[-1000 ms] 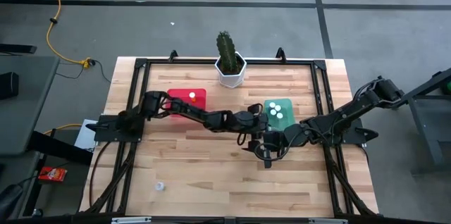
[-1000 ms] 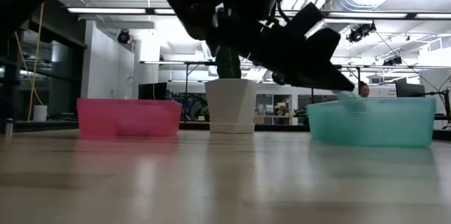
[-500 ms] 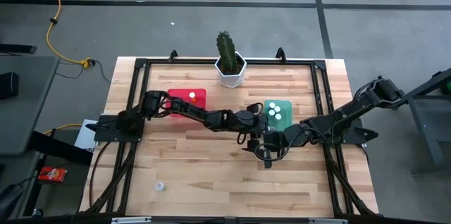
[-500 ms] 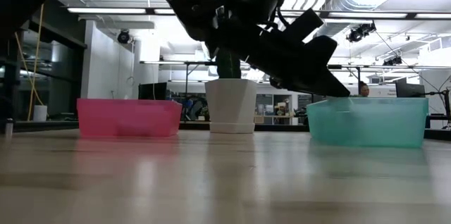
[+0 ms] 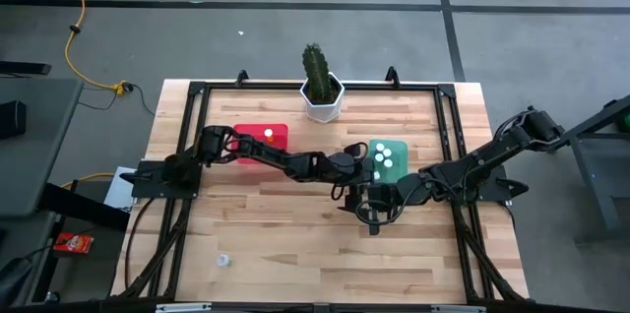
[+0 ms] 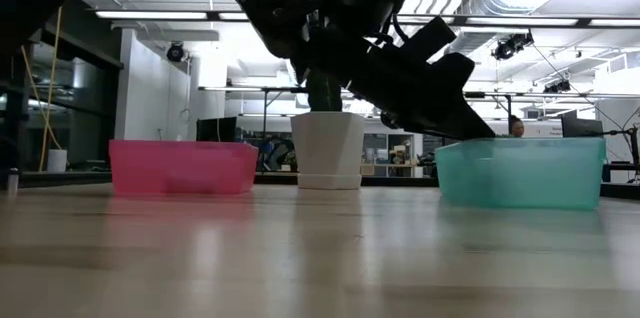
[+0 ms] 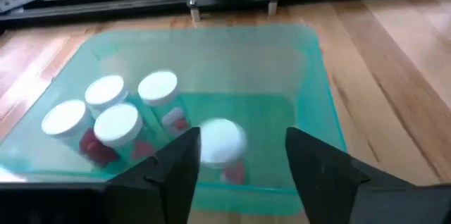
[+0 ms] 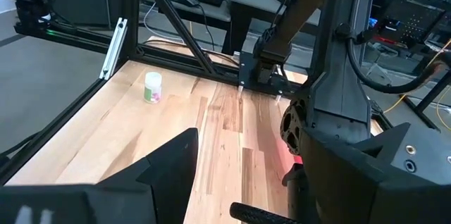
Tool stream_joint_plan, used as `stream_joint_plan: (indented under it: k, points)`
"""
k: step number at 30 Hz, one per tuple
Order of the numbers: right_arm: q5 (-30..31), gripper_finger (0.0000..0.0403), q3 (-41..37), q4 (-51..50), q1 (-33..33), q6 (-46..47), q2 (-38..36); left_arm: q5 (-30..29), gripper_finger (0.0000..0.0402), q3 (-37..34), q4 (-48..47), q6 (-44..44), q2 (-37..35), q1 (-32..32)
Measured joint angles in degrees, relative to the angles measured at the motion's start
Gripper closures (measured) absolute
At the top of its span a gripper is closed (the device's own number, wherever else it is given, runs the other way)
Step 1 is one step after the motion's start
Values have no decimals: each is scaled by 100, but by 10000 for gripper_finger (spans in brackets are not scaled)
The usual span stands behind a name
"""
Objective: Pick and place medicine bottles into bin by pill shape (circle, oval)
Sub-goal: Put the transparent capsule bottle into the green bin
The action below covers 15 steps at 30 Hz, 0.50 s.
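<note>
High view: the left tool [image 5: 366,167] hangs over the near-left edge of the teal bin [image 5: 399,146], which holds white-capped bottles [image 5: 385,156]. The right tool [image 5: 377,207] sits just beside it on the near side, so the two arms crowd the middle of the table [image 5: 295,244]. The red bin [image 5: 266,133] holds one bottle [image 5: 267,135]. A lone bottle [image 5: 223,260] stands well apart near the front left, with open wood all around it. A cactus pot [image 5: 322,97] stands at the far edge between the bins. A black frame [image 5: 192,106] runs around the tabletop.

Low view: the left arm [image 6: 400,58] slants down to the teal bin's [image 6: 520,173] rim. The red bin [image 6: 182,166] and pot [image 6: 328,148] stand clear behind bare wood.

Left wrist view: the left tool's fingers [image 7: 176,171] stand wide, holding nothing. Between them a bottle [image 7: 222,143] lies in the teal bin [image 7: 310,76], apart from four upright ones [image 7: 116,115].

Right wrist view: the right tool's fingers [image 8: 173,164] are spread wide and empty. The lone bottle [image 8: 152,87] stands near the frame rail [image 8: 113,48], open boards between. The left arm [image 8: 345,111] blocks one side.
</note>
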Motion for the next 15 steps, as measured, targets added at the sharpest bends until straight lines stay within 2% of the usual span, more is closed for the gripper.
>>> stream_joint_plan:
  k: [7, 15]
  points:
    - [0, 162, 0, 201, -7, -50, 1, -19, 160, -7, -762, 227, -577, 0]
    - [163, 162, 2, 454, 94, -339, 2, -307, 160, -103, -2341, 259, -1611, 153]
